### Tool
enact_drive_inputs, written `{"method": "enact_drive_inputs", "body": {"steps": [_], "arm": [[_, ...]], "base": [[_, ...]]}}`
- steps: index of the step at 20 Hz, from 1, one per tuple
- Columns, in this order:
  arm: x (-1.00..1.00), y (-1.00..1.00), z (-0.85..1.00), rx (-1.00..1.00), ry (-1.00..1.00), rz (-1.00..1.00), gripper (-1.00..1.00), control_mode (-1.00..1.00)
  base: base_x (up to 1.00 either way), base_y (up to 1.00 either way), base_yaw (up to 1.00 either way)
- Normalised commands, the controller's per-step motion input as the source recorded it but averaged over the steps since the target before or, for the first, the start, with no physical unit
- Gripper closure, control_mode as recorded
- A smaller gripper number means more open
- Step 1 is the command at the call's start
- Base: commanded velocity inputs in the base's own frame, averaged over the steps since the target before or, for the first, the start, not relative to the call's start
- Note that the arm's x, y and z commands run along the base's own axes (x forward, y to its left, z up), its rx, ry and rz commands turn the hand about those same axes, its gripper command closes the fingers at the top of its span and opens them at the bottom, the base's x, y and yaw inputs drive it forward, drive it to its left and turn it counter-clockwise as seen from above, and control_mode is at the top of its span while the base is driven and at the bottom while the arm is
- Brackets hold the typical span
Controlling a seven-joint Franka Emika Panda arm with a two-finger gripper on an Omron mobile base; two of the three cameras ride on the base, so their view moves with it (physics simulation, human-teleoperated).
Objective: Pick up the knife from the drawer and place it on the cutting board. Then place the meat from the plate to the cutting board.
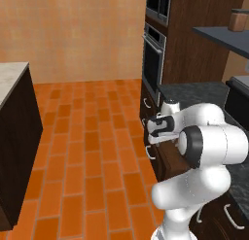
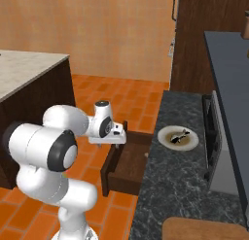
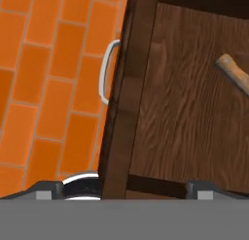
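Observation:
The dark brown drawer [image 2: 127, 162] stands pulled open from under the counter. In the hand view I look down into the drawer [image 3: 180, 117], and the silver handle [image 3: 107, 72] shows on its front wall. The knife [image 3: 235, 77] lies inside at the right edge, with only its tan wooden handle showing. My gripper [image 2: 116, 135] hovers open over the drawer's front wall, and the fingertips [image 3: 46, 190] stand wide apart on either side of that wall. The white plate [image 2: 178, 138] with the meat [image 2: 181, 134] sits on the counter beyond the drawer. The cutting board [image 2: 204, 228] lies at the near counter end.
The dark speckled counter [image 2: 170, 185] runs along the right, with a toaster oven [image 2: 216, 142] at its back. A wall oven [image 1: 153, 59] stands in tall dark cabinets. An island [image 2: 29, 78] with a pale top stands across the orange tile floor [image 1: 87, 151].

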Motion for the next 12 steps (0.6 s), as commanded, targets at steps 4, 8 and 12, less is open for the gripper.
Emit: {"method": "enact_drive_inputs", "body": {"steps": [4,8,12], "arm": [[0.24,0.0,-0.76,0.0,0.14,0.0,-1.0,-1.0],[0.2,0.0,-0.58,0.0,0.09,0.0,-1.0,-1.0],[0.15,0.01,-0.41,0.0,0.03,0.0,-1.0,-1.0]], "base": [[0.0,0.0,0.0],[0.0,0.0,0.0],[0.0,0.0,0.0]]}}
